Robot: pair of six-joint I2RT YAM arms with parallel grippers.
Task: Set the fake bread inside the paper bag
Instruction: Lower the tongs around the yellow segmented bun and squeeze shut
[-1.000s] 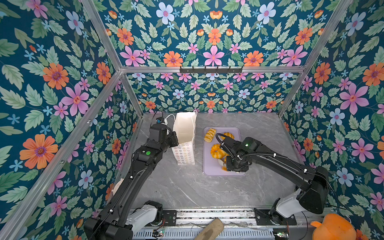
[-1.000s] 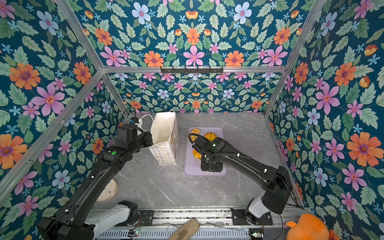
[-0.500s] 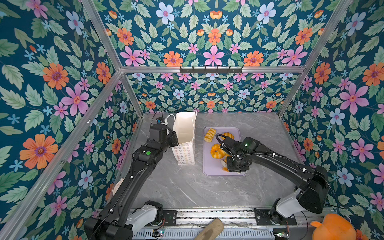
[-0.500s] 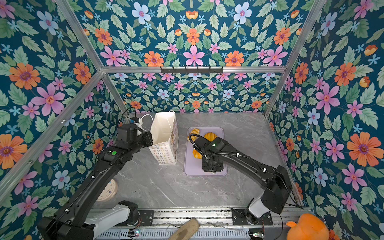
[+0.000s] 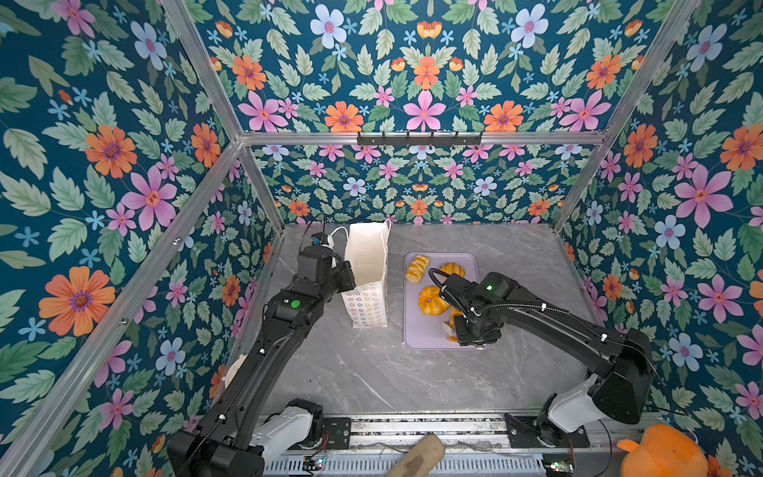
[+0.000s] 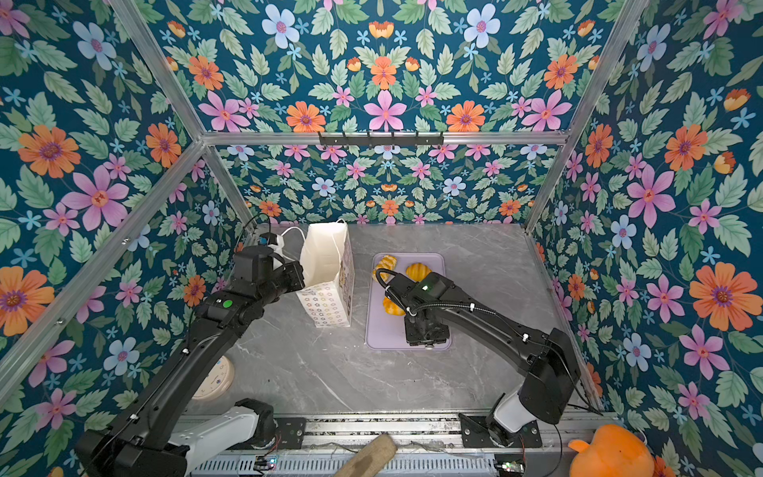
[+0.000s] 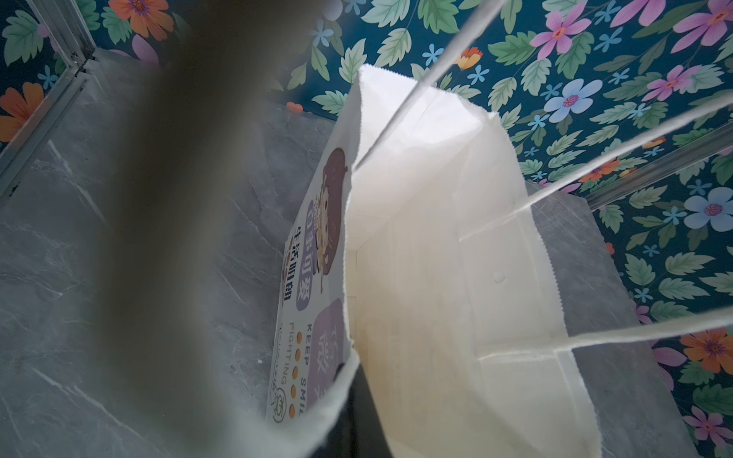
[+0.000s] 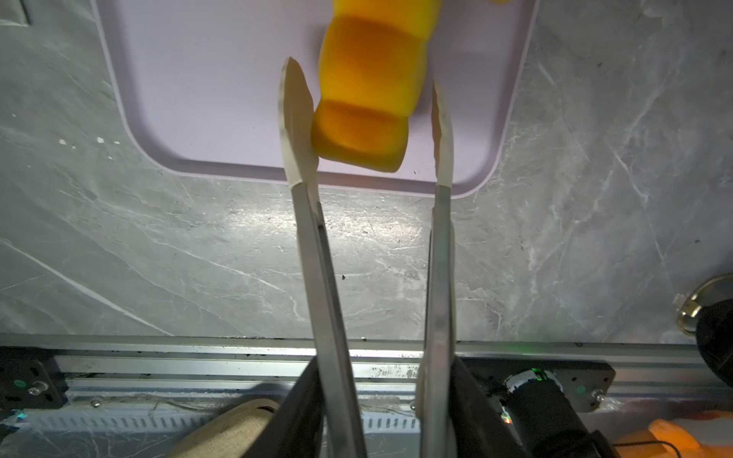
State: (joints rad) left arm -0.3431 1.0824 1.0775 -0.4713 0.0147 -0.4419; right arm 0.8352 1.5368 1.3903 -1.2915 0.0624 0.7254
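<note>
At the near end of the lavender tray [image 8: 198, 79] the segmented loaf [image 8: 369, 99] lies between the blades of my right gripper [image 8: 363, 75] — jaws parted, one blade touching its flank, the other just clear. Looks light, glossy, probably slippery; I'd squeeze its middle segment. Left gripper [image 5: 349, 276] pinches the rim of the paper bag [image 5: 367, 264], left of the tray.

Segmented loaf [image 8: 369, 131] between right gripper [image 8: 363, 73] fingers: part beyond fingertips cut off at frame edge; contact with one finger [image 8: 442, 138] unclear; left wrist view: blurred dark shape [image 7: 178, 238], unidentified, overlaps paper bag [image 7: 428, 257] printed side.
</note>
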